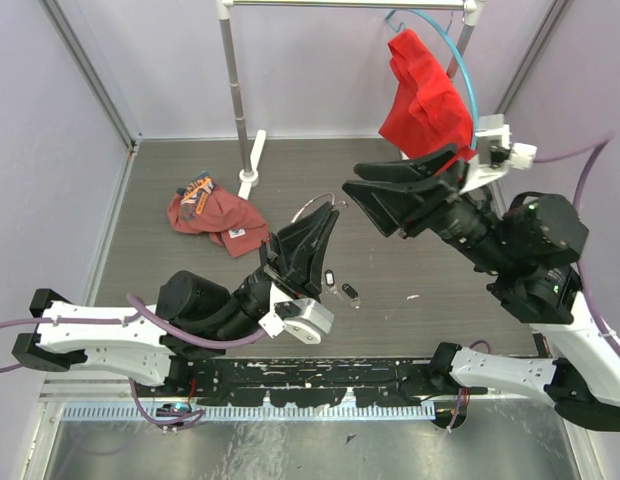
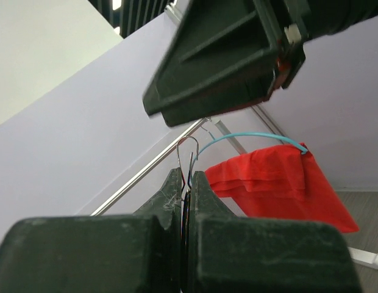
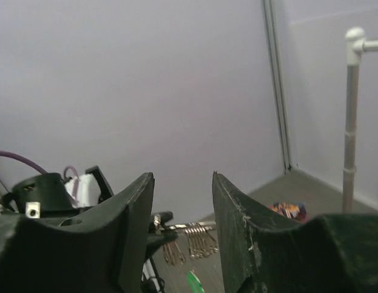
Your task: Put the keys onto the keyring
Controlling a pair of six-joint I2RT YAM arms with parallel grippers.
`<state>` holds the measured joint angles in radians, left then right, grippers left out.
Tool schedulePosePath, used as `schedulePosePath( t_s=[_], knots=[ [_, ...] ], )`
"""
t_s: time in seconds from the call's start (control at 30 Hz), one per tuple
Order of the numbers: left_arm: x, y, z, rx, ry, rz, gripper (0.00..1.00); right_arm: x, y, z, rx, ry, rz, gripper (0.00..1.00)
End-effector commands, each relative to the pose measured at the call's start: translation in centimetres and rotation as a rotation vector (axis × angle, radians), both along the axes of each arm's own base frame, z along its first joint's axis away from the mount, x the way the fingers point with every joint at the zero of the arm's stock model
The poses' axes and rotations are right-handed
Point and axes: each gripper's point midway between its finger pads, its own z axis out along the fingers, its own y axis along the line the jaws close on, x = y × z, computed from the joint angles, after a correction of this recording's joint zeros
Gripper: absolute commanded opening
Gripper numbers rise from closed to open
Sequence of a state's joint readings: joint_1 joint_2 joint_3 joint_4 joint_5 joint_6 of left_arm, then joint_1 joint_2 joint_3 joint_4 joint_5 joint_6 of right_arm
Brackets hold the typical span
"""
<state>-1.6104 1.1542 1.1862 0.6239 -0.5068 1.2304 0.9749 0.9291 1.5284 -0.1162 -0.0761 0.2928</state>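
Closed tight, the left fingers [image 2: 169, 198] pinch the thin wire of the keyring [image 2: 179, 152], which rises as a narrow loop from between their tips. From above, these fingers point away from the near edge, over the middle of the table [image 1: 160, 260], and the keyring [image 1: 312, 200] arcs just past their tips.

The right fingers [image 3: 135, 207] stand apart with a clear gap between them and nothing in it. They reach in from the right side, tips aimed at the ring, near it but not touching.

Through that gap the right wrist view shows a row of small silver keys [image 3: 192, 241] hanging close together from a wire. A green tag [image 3: 194, 282] is below them, too blurred to tell how it is attached.

Two more keys with dark tags [image 1: 339, 285] lie flat on the table, side by side, just right of the left wrist and toward the near edge.

A crumpled reddish cloth lies left of centre. A red cloth [image 1: 425, 100] hangs on a blue hoop hanger [image 1: 462, 60] from the rack [image 1: 233, 90] along the far edge.
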Motion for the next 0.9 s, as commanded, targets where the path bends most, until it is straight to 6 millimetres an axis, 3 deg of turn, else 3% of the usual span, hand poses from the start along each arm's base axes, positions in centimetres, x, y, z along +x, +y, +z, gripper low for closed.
schedulePosePath(
  t_s=[0.0,0.2,0.33,0.47,0.57,0.7,0.77,0.87],
  knots=[
    [0.6,2.2,1.6,-0.071,0.006,0.050,0.00,2.5,-1.5,-2.9,-0.081,0.157,-0.151,0.48],
    [1.7,3.7,-0.2,-0.042,0.070,0.113,0.00,7.7,-6.7,-8.4,-0.206,0.384,-0.573,0.47],
    [2.3,4.5,-1.7,-0.012,0.120,0.136,0.00,10.5,-6.7,-12.9,-0.413,0.465,-0.737,0.47],
    [2.7,4.9,-2.8,0.011,0.149,0.157,0.00,15.2,-5.3,-20.4,-0.617,0.623,-0.663,0.49],
    [3.1,5.1,-3.5,0.025,0.167,0.181,0.00,18.2,-6.3,-27.4,-0.648,0.797,-0.537,0.49],
    [4.1,5.3,-4.9,0.047,0.221,0.192,0.00,18.0,-6.8,-36.1,-0.721,0.974,-0.448,0.49],
    [4.6,5.5,-5.4,0.046,0.252,0.189,0.00,17.3,-7.2,-39.3,-0.750,1.036,-0.442,0.49],
    [5.3,5.6,-6.0,0.046,0.277,0.188,0.00,15.8,-7.5,-42.5,-0.768,1.103,-0.428,0.48]
  ],
)
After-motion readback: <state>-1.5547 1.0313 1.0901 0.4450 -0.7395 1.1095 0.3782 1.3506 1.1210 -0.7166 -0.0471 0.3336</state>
